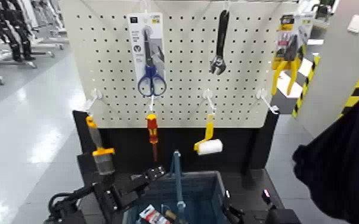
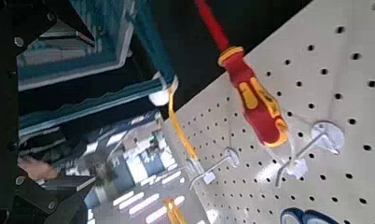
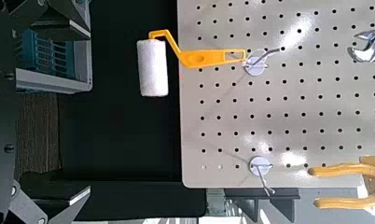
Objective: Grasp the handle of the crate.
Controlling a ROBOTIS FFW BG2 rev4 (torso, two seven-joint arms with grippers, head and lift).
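Note:
The blue-grey slatted crate [image 1: 203, 192] stands at the bottom centre of the head view, below the pegboard. Its thin teal handle [image 1: 176, 177] arches upright over the middle. My left gripper [image 1: 151, 175] is open just left of the handle, level with its upper part and apart from it. In the left wrist view the handle [image 2: 150, 42] and the crate rim [image 2: 78, 61] lie ahead of the spread fingers [image 2: 46, 201]. My right gripper [image 1: 237, 215] is open and low at the crate's right side. The right wrist view shows a crate corner [image 3: 50, 58].
The white pegboard [image 1: 247, 71] stands behind the crate, holding scissors [image 1: 151, 74], a wrench [image 1: 220, 44], yellow pliers [image 1: 289, 59], a red-yellow screwdriver [image 1: 152, 131], a paint roller [image 1: 209, 145] and a yellow-collared brush [image 1: 100, 156]. Small items lie in the crate. A dark cloth [image 1: 343, 167] hangs at right.

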